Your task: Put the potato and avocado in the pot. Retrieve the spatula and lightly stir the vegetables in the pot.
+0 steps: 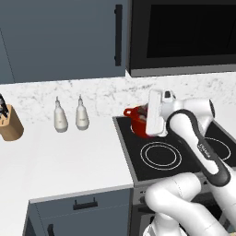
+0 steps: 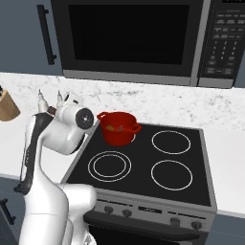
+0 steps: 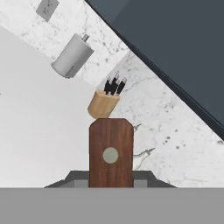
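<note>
The red pot (image 2: 117, 129) stands on the back left burner of the stove, and in the left base view my hand partly covers the pot (image 1: 137, 120). Small pieces lie inside it, an ochre speck and something darker, too small to tell apart as potato and avocado. My gripper (image 3: 111, 177) is shut on the spatula (image 3: 111, 151). Its dark reddish-brown handle, with a grey rivet, rises between the fingers and points left, away from the pot. In the right base view the gripper (image 2: 56, 111) hangs just left of the pot, above the stove's edge. The blade is hidden.
Two white bottles (image 1: 60, 119) (image 1: 82, 115) stand on the counter by the wall. A wooden knife block (image 1: 10, 123) sits further left, and a paper towel roll (image 3: 72, 56) lies beyond the knife block (image 3: 103, 104). A microwave (image 2: 129, 38) hangs over the stove (image 2: 143, 165).
</note>
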{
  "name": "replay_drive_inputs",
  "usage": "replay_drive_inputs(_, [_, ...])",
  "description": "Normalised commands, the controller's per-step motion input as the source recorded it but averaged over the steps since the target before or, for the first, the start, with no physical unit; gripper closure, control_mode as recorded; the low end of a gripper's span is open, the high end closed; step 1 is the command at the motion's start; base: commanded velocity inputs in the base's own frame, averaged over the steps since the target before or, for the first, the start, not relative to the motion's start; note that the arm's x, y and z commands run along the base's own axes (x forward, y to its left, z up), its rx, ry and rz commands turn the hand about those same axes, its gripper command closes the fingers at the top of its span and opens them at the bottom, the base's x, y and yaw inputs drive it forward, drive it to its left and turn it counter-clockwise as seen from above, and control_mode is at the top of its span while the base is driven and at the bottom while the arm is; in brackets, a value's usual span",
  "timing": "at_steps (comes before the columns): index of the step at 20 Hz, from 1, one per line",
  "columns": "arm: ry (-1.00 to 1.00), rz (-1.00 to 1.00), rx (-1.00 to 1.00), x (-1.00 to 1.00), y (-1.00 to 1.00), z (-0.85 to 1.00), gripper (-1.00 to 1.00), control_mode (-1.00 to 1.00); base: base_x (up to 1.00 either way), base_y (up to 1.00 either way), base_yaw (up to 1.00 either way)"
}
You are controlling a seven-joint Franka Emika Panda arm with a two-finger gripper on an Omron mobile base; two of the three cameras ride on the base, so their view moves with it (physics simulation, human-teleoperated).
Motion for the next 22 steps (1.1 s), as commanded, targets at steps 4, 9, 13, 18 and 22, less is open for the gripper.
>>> replay_drive_inputs(4, [0.0,0.11,0.04,0.19,-0.27,0.01,1.0,-1.0,0.0,0.0,0.0])
replay_drive_inputs(9, [0.0,0.08,0.04,0.13,-0.3,0.19,1.0,-1.0,0.0,0.0,0.0])
replay_drive_inputs(13, [0.0,0.07,0.05,0.01,-0.24,0.28,1.0,-1.0,0.0,0.0,0.0])
replay_drive_inputs(18, [0.0,0.04,0.02,0.05,-0.18,0.03,1.0,-1.0,0.0,0.0,0.0])
replay_drive_inputs(22, [0.0,0.0,0.01,0.12,-0.14,0.0,1.0,-1.0,0.0,0.0,0.0])
